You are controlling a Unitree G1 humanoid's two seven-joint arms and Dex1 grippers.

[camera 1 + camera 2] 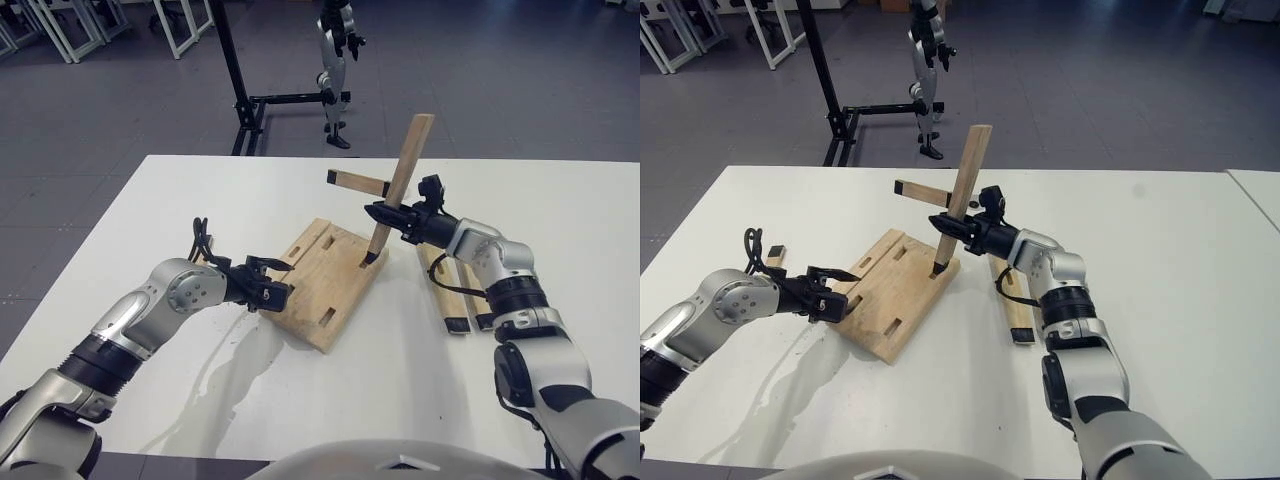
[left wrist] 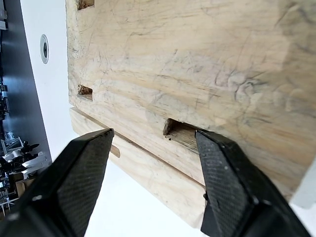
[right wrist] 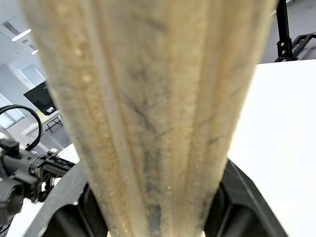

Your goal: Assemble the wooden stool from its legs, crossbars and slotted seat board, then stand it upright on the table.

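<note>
Pale wooden slotted seat board lying on white table. Left gripper at the board's left edge, fingers spread, gripping nothing. Gap plain in left wrist view, with three slots counted there. Right gripper clamped on one tilted light wooden leg, black tip just above a slot, one crossbar attached. Two loose black-tipped wooden pieces on the table just right of the board.

The seat board is bare, unvarnished pale wood, its grain rough and scuffed, splintery around the slots. The leg is the same raw wood, streaked grey, with a dark-coated end. The left gripper has matt black pads with a fine cross-hatched texture. The table is smooth, matt white.
</note>
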